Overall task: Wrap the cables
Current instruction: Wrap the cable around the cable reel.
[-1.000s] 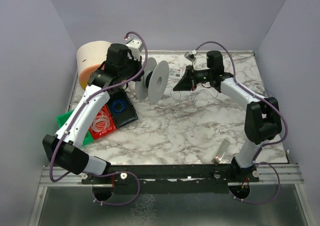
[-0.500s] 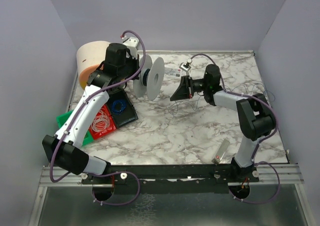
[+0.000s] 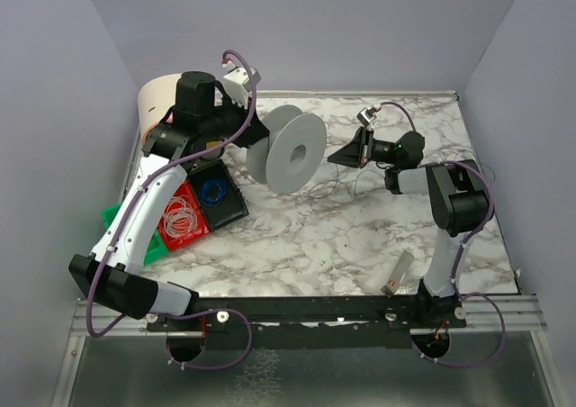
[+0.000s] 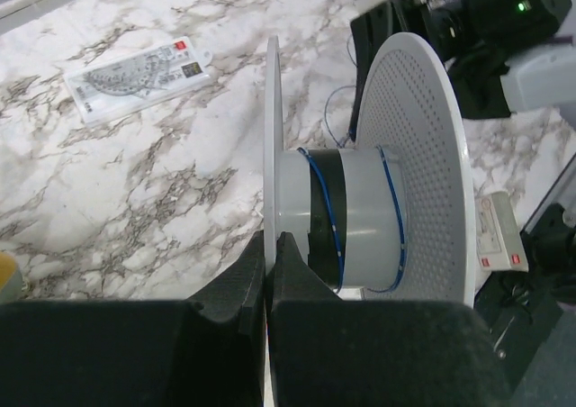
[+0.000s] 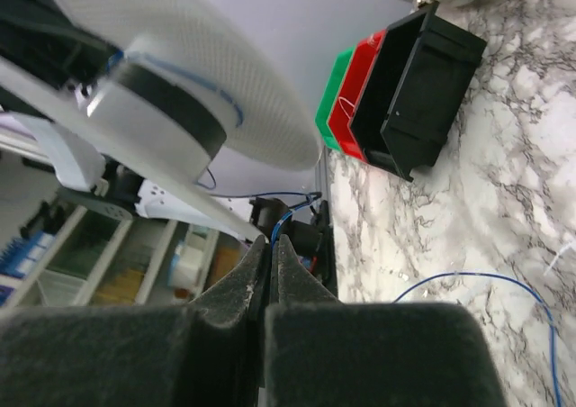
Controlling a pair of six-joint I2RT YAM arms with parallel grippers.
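A white spool (image 3: 292,153) is held on edge above the table by my left gripper (image 3: 261,141), which is shut on its near flange (image 4: 268,155). A few turns of the cable, a very thin blue-grey wire (image 4: 396,218), lie round the grey hub. My right gripper (image 3: 335,158) is right of the spool and shut on the same wire (image 5: 279,230), which comes out at its fingertips. More of the wire lies loose and wavy on the marble (image 3: 335,188), and it also shows in the right wrist view (image 5: 477,279). The spool shows in the right wrist view too (image 5: 180,92).
Black (image 3: 216,193), red (image 3: 183,218) and green (image 3: 121,216) bins sit at the left, holding small coiled bundles. A large cream roll (image 3: 162,101) stands at the back left. A white ruler card (image 4: 139,76) lies behind the spool. A small clear piece (image 3: 400,270) lies near the front right.
My left arm has swung the spool to the right and turned its flange toward the camera. My right gripper has pulled back to the right, still pinching the wire.
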